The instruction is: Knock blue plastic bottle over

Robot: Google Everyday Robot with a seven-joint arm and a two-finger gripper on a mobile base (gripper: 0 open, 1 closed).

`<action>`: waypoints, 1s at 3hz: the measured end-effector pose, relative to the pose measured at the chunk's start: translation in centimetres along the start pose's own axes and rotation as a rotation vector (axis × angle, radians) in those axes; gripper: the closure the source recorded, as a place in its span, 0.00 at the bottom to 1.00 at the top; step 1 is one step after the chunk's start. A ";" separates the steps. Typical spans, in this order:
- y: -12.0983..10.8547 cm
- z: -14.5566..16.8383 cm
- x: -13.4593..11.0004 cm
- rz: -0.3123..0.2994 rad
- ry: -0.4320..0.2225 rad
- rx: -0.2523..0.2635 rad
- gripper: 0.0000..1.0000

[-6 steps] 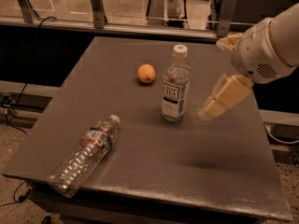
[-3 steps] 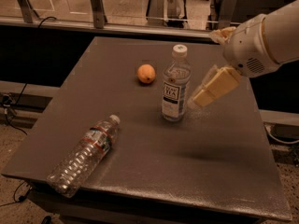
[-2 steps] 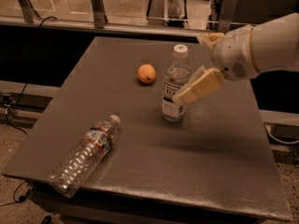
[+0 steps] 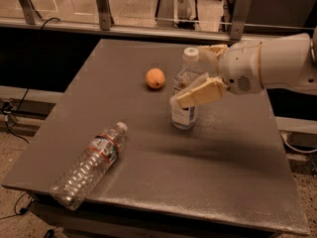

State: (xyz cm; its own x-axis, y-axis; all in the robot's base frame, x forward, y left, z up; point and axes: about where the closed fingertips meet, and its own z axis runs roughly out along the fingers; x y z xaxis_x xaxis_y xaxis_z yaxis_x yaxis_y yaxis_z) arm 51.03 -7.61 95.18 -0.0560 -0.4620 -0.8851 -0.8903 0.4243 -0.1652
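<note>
One upright blue plastic bottle (image 4: 184, 115), cap up — gripper (image 4: 192, 76) beside.

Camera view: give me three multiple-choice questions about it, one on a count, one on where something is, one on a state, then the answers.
1. How many bottles are on the table?
A. one
B. two
C. three

2. Where is the pincer?
A. at the blue plastic bottle, crossing its front
B. above the table's near edge
C. beyond the table's far edge

3. The blue plastic bottle is:
A. lying on its side
B. lifted off the table
C. standing upright

Answers:
1 B: there is the blue plastic bottle, plus a ribbed bottle lying near the front corner.
2 A: the pincer reaches in from the picture's right and overlaps that bottle at its label.
3 C: its cap is on top and its base is on the table.
</note>
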 end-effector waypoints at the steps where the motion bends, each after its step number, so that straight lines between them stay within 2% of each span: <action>1: 0.2 0.1 -0.2 -0.004 -0.001 -0.003 0.41; 2: 0.3 0.2 -0.5 -0.009 -0.001 -0.005 0.65; 3: -0.1 -0.3 -1.9 -0.001 -0.039 -0.017 0.88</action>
State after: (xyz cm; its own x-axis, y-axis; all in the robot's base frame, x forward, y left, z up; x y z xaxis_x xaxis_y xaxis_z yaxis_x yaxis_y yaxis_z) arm 51.12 -6.97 97.02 -0.0378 -0.4320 -0.9011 -0.8980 0.4102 -0.1590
